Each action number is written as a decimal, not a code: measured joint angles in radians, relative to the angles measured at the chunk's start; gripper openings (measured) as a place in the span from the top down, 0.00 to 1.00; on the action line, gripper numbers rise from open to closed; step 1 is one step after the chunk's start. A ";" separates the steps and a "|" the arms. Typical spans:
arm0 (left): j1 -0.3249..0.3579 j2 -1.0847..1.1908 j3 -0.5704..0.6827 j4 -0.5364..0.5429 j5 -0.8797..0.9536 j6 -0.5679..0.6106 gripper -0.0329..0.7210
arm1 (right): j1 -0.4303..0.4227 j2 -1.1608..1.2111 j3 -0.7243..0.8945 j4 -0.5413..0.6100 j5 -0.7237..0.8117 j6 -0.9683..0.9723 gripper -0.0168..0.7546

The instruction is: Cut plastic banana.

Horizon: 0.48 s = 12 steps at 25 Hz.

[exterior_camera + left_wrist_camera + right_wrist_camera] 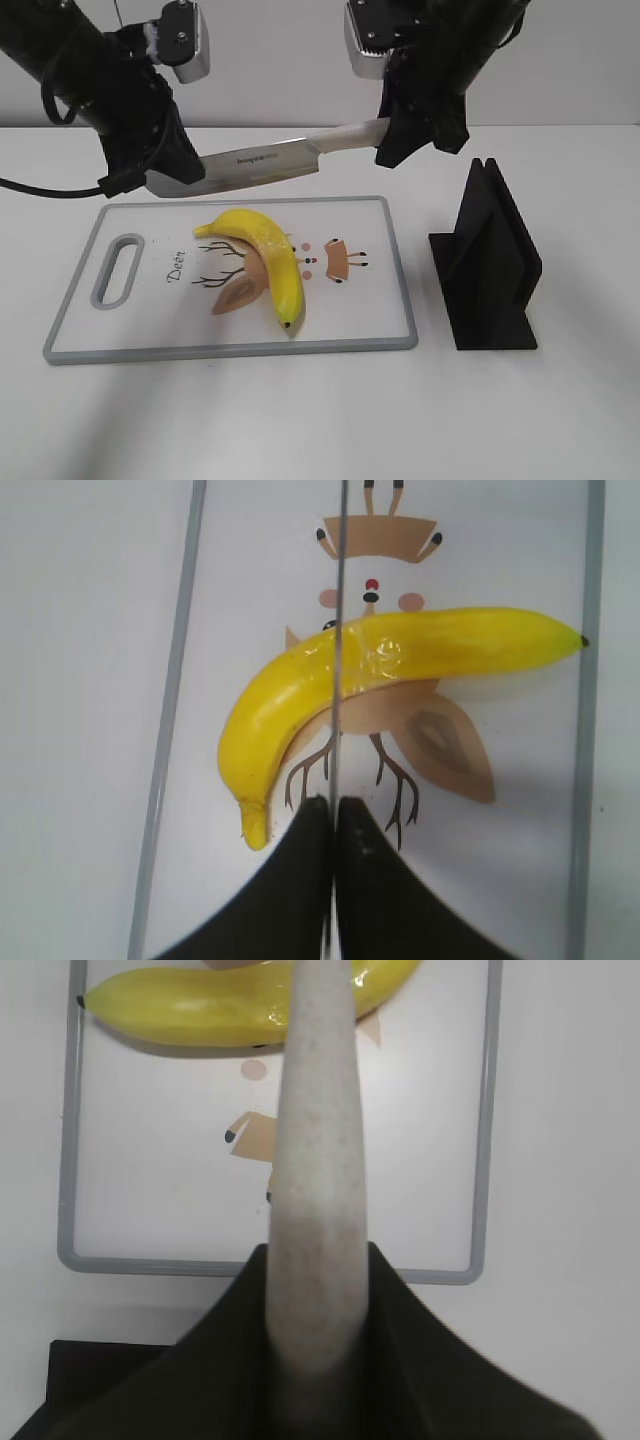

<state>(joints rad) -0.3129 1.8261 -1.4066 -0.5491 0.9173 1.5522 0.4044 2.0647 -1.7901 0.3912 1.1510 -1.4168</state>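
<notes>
On the white table [560,420], lay a grey-rimmed cutting board [405,290] printed "Deer" beside a deer cartoon, with the plastic banana [268,255] resting whole at its centre. Above it, hung a knife [265,160], blade lettering too small to read. Clamped the handle: right end effector [400,130]. Pinched the blade tip: left end effector [165,175]. Stood near the board's right edge: black knife stand [490,270].

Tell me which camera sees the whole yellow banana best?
The left wrist view: the plastic banana shows from stem to dark tip, crossed only by the thin knife edge. The exterior view shows it smaller. In the right wrist view the picture's top edge and the knife handle hide part of it.
</notes>
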 joint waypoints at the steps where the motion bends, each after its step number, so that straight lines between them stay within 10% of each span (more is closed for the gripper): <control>1: -0.006 0.000 0.000 0.002 0.000 -0.001 0.97 | 0.000 0.005 0.000 0.001 0.003 0.006 0.76; 12: -0.031 0.099 -0.001 0.010 -0.033 -0.044 0.97 | 0.000 0.070 0.000 -0.065 0.012 0.049 0.76</control>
<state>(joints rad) -0.3435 1.9248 -1.4074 -0.5391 0.8844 1.5081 0.4044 2.1345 -1.7901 0.3266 1.1635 -1.3677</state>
